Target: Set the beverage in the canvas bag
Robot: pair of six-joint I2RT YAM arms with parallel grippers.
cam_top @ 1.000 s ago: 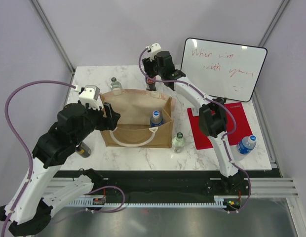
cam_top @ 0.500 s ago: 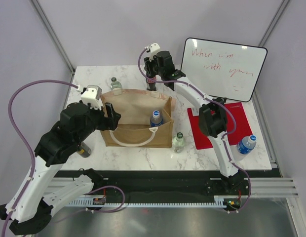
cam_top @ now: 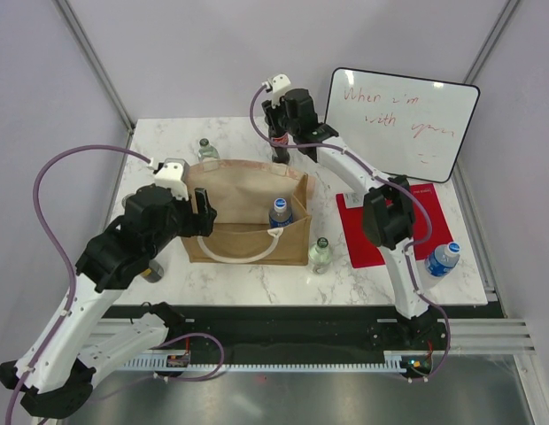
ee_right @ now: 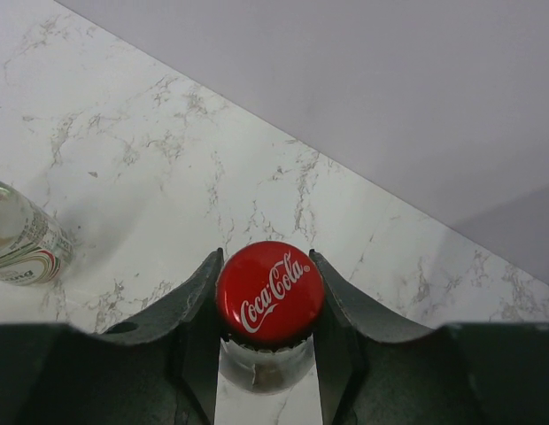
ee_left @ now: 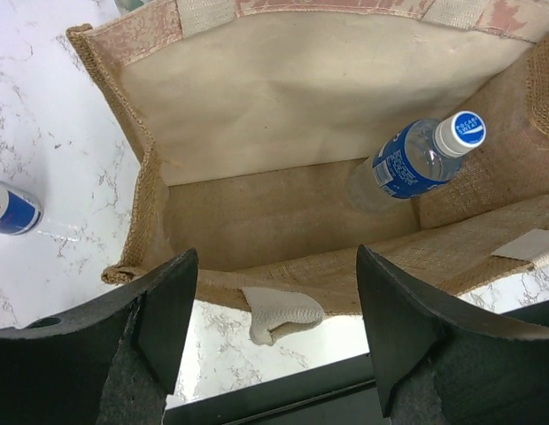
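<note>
Top view: the canvas bag [cam_top: 248, 232] stands open in the middle of the marble table [cam_top: 257, 279]. The right gripper [cam_top: 277, 135] reaches to the far side, just behind the bag's far right corner, and is clamped on the neck of the cola bottle [cam_top: 276, 152], which is upright and outside the bag. The left gripper [cam_top: 202, 205] hangs over the bag's left end, fingers spread and holding nothing. A blue-label bottle [cam_top: 281, 212] stands inside the bag at its right end. A clear bottle [cam_top: 320, 254] stands just to the right of the bag's near right corner, and another clear bottle [cam_top: 205, 149] stands behind its far left corner. A second blue-label bottle [cam_top: 442, 259] sits beside the red mat [cam_top: 434, 221]

Left wrist: the black fingers [ee_left: 164, 310] stand wide apart above the bag's near rim. The blue-label bottle [ee_left: 416, 159] leans in the right corner, and a can [ee_left: 11, 208] shows left of the bag

Right wrist: both fingers [ee_right: 190, 310] press on the red cap [ee_right: 269, 292] from either side, marble beneath
</note>
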